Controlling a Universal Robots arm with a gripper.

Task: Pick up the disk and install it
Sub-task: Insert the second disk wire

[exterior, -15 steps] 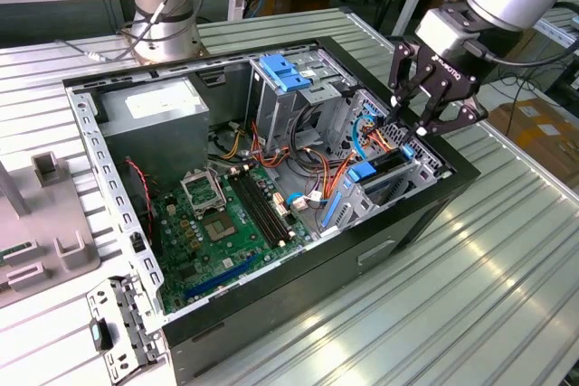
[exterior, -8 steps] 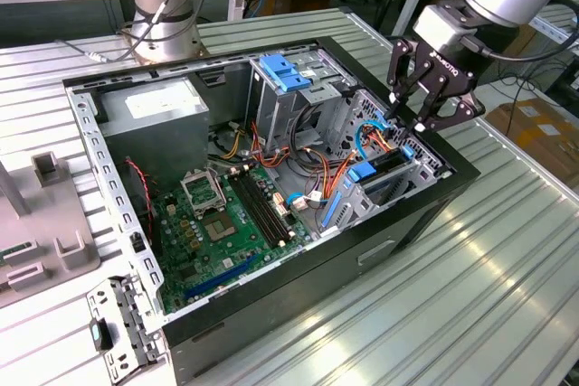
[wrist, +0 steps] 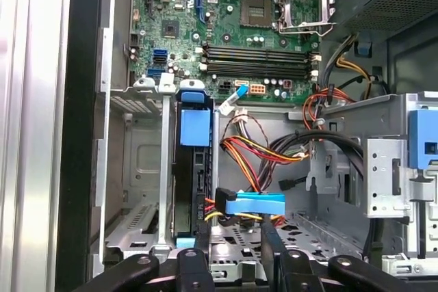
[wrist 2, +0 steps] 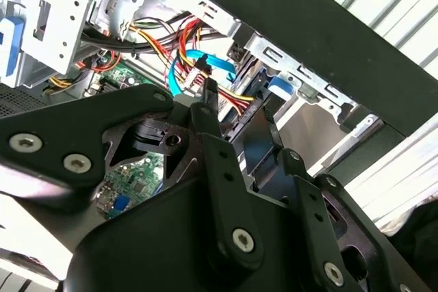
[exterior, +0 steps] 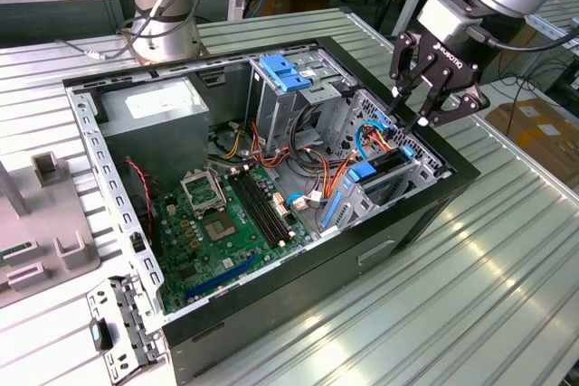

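Going left to right in the exterior view: power supply (exterior: 158,106), motherboard (exterior: 217,223), then the drive cage (exterior: 389,169) at the case's bench-edge end. The disk (wrist: 194,182) sits on edge in the cage, so we judge the install mostly done. Pincer (exterior: 418,117) hovers over it, part open, holding nothing.

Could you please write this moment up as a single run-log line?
gripper: open, holding nothing | position: over drive cage | disk: upright in cage slot, blue frame showing | blue cable: beside fingertips
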